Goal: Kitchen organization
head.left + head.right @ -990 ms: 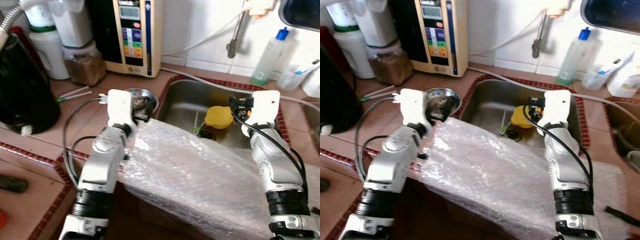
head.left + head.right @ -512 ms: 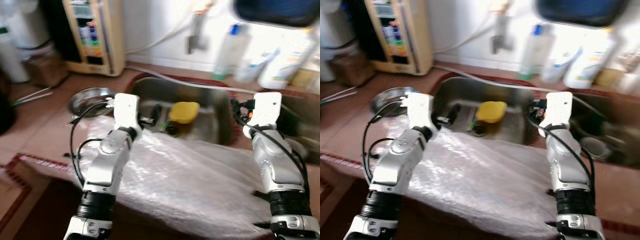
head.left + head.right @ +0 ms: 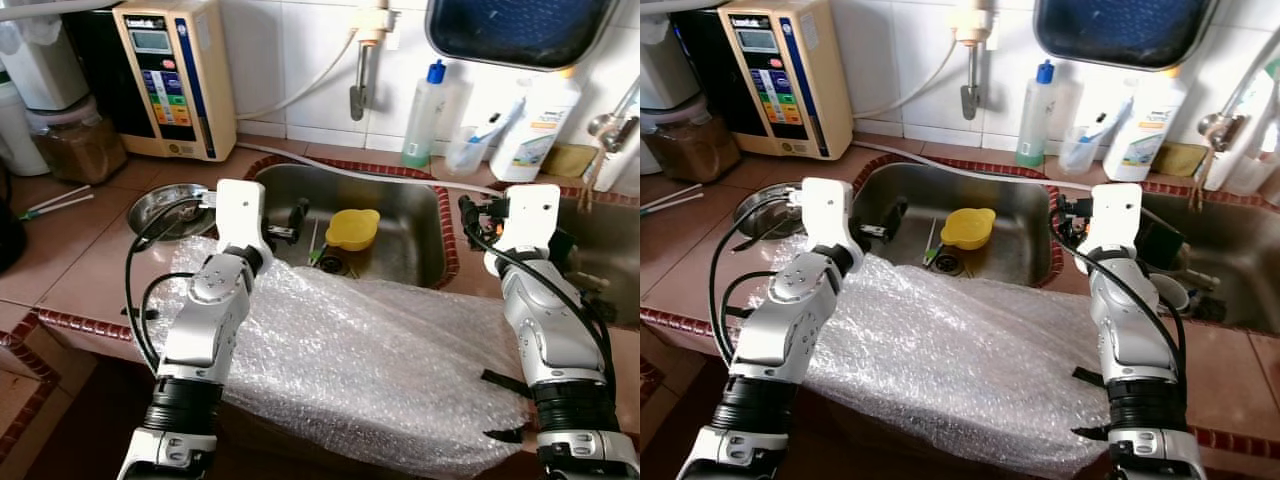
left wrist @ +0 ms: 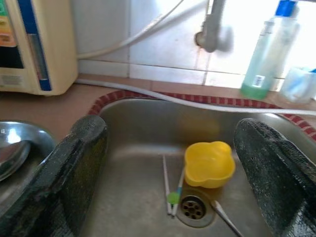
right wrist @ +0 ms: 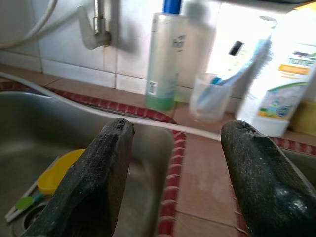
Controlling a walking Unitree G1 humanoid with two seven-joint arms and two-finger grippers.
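A yellow bowl (image 3: pixel 353 228) lies in the steel sink (image 3: pixel 400 190) beside the drain, with a few thin utensils (image 4: pixel 170 190) next to it. My left gripper (image 4: pixel 170 133) is open and hangs over the sink's left edge, pointing at the yellow bowl and apart from it. A steel bowl (image 3: pixel 165 205) sits on the counter just left of that arm. My right gripper (image 5: pixel 180 128) is open and empty above the tiled strip at the sink's right rim. A sheet of bubble wrap (image 3: pixel 360 350) drapes over the counter's front edge between my arms.
Against the back wall stand a beige water appliance (image 3: pixel 170 75), a green soap bottle (image 3: pixel 422 118), a cup with a toothbrush (image 3: pixel 468 150) and a white bottle (image 3: pixel 535 125). A white hose (image 3: pixel 330 165) runs along the sink's back rim. A second basin (image 3: pixel 1230 270) lies at right.
The camera has swung right and steadied, so the sink now sits in the middle and a second basin shows. Both arms keep the same raised pose with open fingers.
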